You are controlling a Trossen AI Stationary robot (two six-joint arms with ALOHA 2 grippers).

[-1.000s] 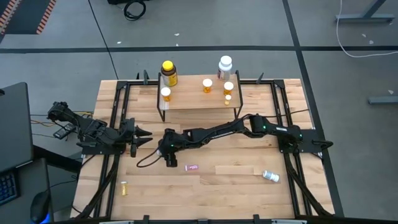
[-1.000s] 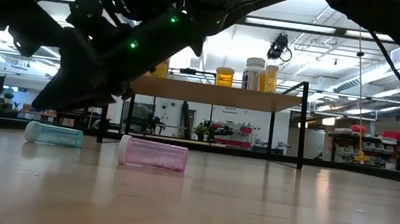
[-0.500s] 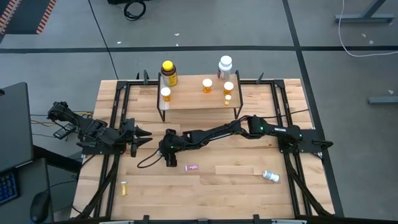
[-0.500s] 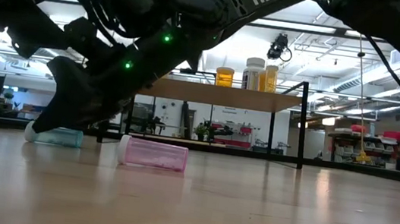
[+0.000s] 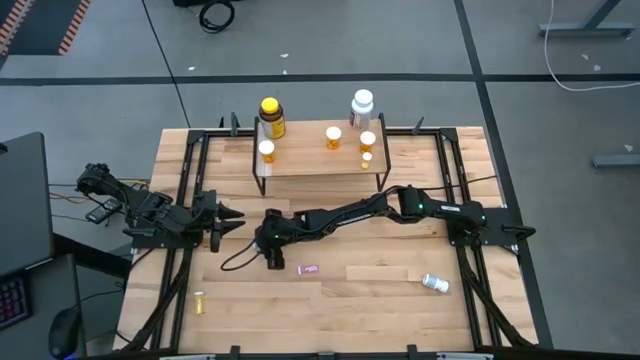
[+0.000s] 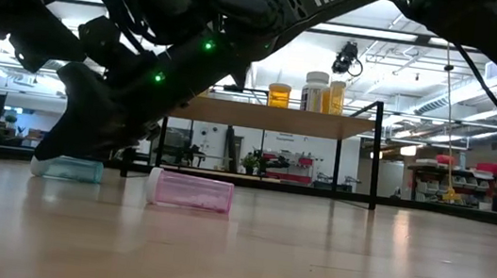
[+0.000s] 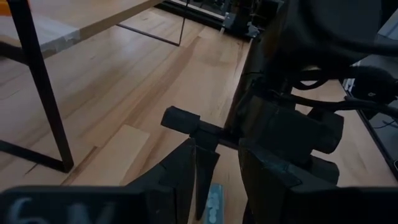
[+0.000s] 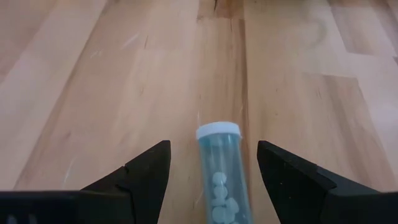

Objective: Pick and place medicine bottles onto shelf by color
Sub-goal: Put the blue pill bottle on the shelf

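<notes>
Straddling teal vial near pink vial, right gripper fingers apart; off-centre closing could roll it away.

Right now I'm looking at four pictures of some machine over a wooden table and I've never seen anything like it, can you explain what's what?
It is a robot with two dark arms at a wooden table. One picture looks straight down, one looks level across the tabletop, and two come from cameras on the wrists. The right hand is open, low over a teal vial lying on its side between its fingers, not gripped. The left hand waits close by, open. A pink vial, a white bottle and a small yellow vial also lie on the table. At the back, the shelf carries several bottles.
</notes>
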